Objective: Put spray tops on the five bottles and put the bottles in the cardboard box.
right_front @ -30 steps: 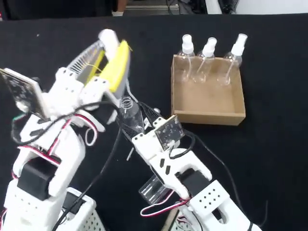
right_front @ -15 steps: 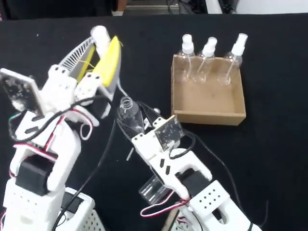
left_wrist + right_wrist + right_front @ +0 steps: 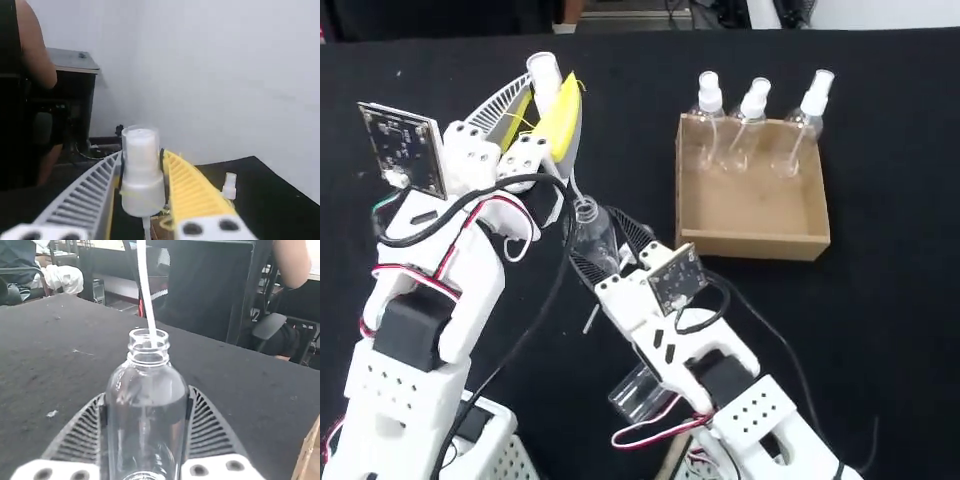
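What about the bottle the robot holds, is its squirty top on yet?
Off. The bottle has a bare neck; only the tube dips inside, while the left gripper holds the spray top above.

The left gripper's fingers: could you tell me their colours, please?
The left gripper has one yellow finger, one light grey; best in the left wrist view.

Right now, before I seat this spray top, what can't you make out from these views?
Tube depth: in the right wrist view the dip tube enters the bottle, but reflections in the glass blur its tip.
Bottle base: cut off by the right wrist view's edge; in the high view the right tool covers it.
Clear object under the right arm: half hidden in the high view, so what it is I cannot tell.
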Controlling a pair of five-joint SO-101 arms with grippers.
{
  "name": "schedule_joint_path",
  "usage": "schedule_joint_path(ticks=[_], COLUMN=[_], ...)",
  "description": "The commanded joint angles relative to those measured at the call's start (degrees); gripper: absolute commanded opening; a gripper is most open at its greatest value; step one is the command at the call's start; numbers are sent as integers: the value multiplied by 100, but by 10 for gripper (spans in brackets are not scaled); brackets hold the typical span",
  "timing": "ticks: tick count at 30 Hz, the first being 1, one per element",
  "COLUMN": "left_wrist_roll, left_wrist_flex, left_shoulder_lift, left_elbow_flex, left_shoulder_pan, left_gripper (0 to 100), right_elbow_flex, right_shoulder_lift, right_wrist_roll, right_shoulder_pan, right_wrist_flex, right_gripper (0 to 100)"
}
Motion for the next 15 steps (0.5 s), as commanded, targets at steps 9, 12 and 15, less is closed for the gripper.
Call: schedule_joint_path(ticks=[9, 12, 15], left_wrist_roll=[-396, -677, -668], left_wrist_flex=[-185, -141, 211], left_shoulder_lift=[686, 1248, 1363], left_elbow_flex=[-321, -523, -725], left_shoulder_pan=[286, 374, 391], left_gripper=[33, 34, 40], right_elbow_flex=[-180, -180, -180], right_shoulder_lift=[-92, -92, -92], right_wrist_roll=[-9, -9, -9], right_shoulder_pan=[176, 185, 185], right_wrist_flex=[-176, -176, -176], right_gripper=[11, 11, 11])
